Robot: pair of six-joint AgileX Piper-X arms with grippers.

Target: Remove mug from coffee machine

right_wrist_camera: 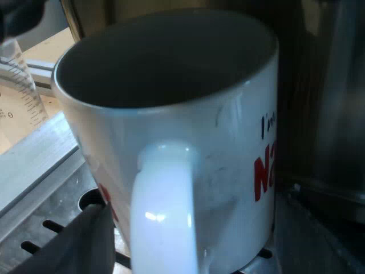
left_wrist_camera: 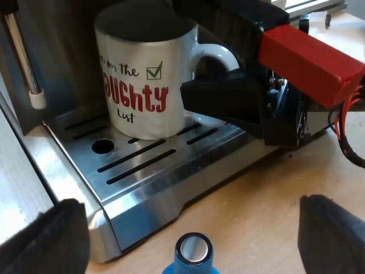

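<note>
The mug (left_wrist_camera: 142,85) is glossy glazed ceramic; the tray (left_wrist_camera: 171,185) under it is brushed metal, the table (left_wrist_camera: 268,211) by it matt pale wood.

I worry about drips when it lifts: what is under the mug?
The mug stands on a slotted metal drip tray. Whatever lies directly beneath its base is covered.

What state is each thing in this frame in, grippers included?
mug: upright on the drip tray, not lifted
tamper: blue, standing on the table
measuring glass: upright beside the drip tray
left gripper: open, empty
right gripper: at the mug's handle, grip cannot be told
</note>
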